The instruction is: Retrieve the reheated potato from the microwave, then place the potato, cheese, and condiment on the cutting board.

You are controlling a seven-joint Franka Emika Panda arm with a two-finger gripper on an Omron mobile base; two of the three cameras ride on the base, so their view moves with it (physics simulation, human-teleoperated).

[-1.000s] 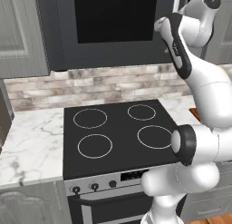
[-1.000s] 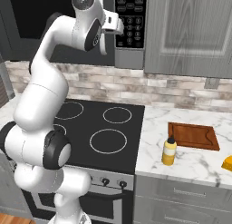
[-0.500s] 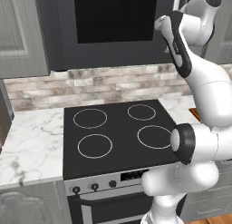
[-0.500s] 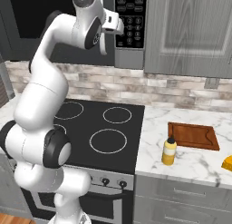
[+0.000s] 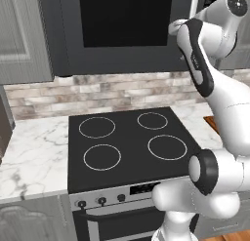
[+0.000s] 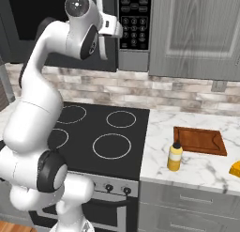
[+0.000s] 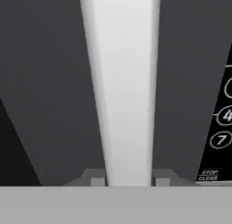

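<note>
The gripper (image 7: pixel 128 178) is clamping the microwave (image 6: pixel 61 29) door handle (image 7: pixel 123 87), risking slipping off if pulled crookedly.

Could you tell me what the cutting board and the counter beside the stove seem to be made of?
The cutting board looks like reddish-brown wood with a matte finish and a darker groove near its edge. The counter looks like polished marble, white with grey veins.

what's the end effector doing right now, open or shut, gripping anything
End effector: shut on the microwave handle, one fingertip on each side of the grey bar; the microwave door looks slightly open.
</note>
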